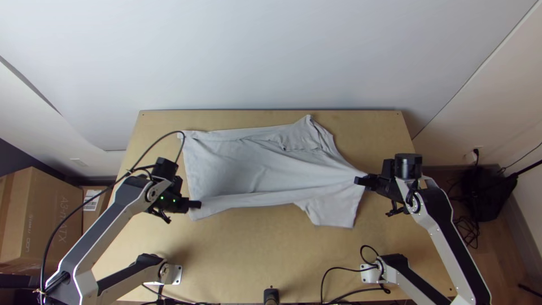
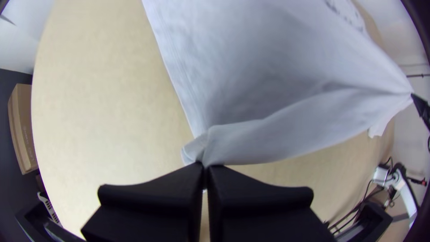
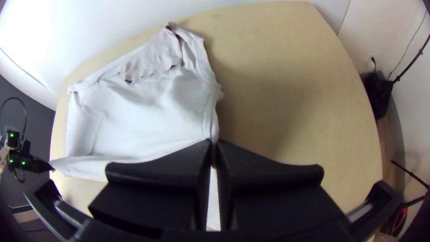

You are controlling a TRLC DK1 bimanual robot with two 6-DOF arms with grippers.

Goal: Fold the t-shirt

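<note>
Top view: t-shirt (image 1: 254, 164) lies on the table (image 1: 248, 248), hem (image 1: 192, 169) toward the table's left-arm side, neck and shoulder end toward its right-arm side. Mostly spread but rumpled, with one taut band running between the grippers; a sleeve (image 1: 333, 213) splays toward the table's near edge. Left gripper (image 1: 199, 204) is over the table's left-arm side, at the near hem corner; right gripper (image 1: 359, 180) is over its right-arm side, at the shoulder end. Left wrist view: fingers closed on a gathered bit of the hem corner, cloth bunched right at the tips, bare table beside it. Can't tell how many layers are in the pinch. Right wrist view: fingers pinching cloth at the shoulder, by the table's right-arm side, with the cloth drawn taut behind the tips. Handling, my read: light, limp, thin knit; not fragile, but it stretches and won't hold its shape. Hem corner plus shoulder is a sound pair of holds for a lengthwise fold. Want both layers in each pinch, else the top one slides off the bottom. Light, even tension over the table; pull hard and it skews or slips out.
</note>
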